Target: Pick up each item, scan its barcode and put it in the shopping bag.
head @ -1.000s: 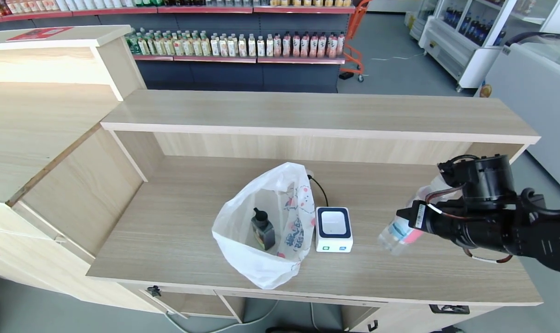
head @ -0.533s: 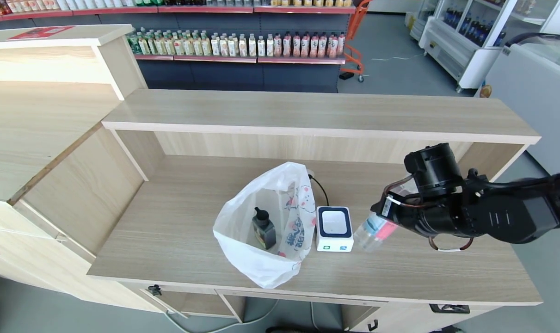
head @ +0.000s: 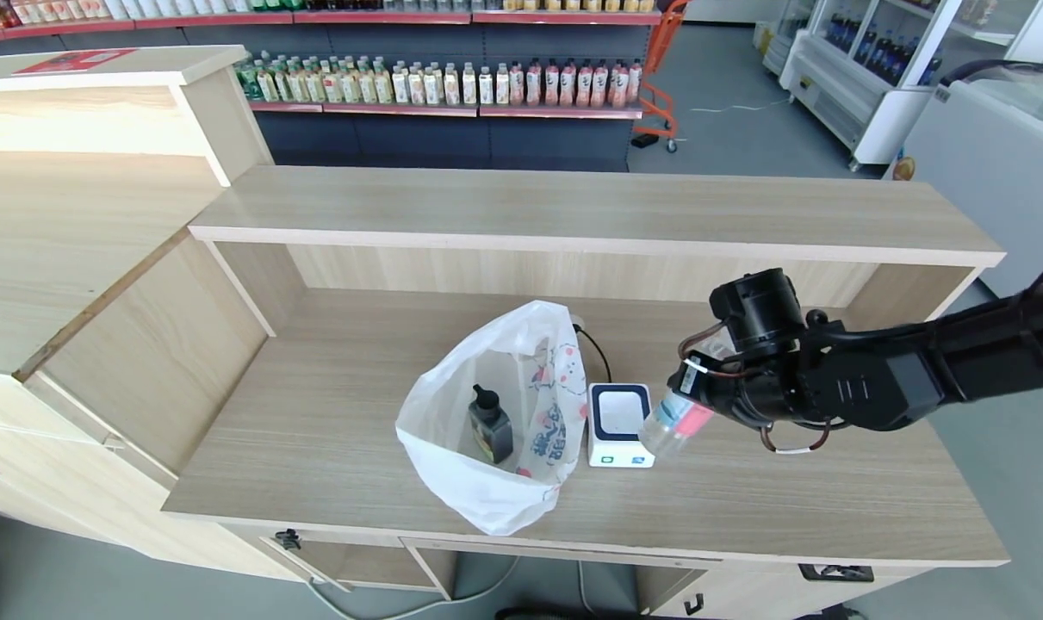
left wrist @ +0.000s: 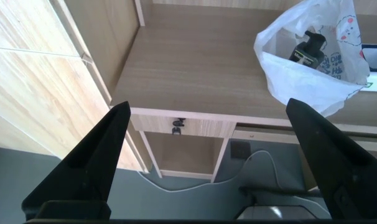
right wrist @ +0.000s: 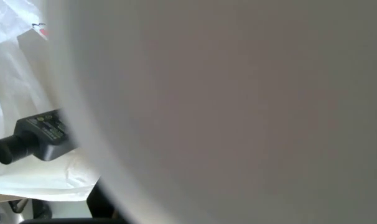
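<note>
Moved left over the last second, from the right end of the counter (head: 314,413) up close to the scanner (head: 617,413). Done by the right gripper (head: 702,387), with the bottle (head: 672,424) carried along. Nothing else shifted.

Pinches that bottle around its middle, jaws closed on it. Holds it up in the air and tilted, with the bottom end low and pointing at the scanner. See-through bottle with a blue and pink label. Reaches just over the scanner's right edge in the head view. Cannot tell if touching or not.

Sits flat on the counter, that scanner: a small white box with a dark top. Has a black cable (head: 594,349) running out behind it. Stands just beside the shopping bag (head: 452,465) on the bag's right.

White and crinkly bag, standing open. Holds a dark pump bottle (head: 489,426) upright inside.

Hangs high in front of the counter, the left gripper (left wrist: 207,104), well apart from the bag (left wrist: 300,74). Jaws spread wide, with nothing between them. Looks down over the counter's front edge to the dark pump bottle (left wrist: 308,46) in the bag.
</note>
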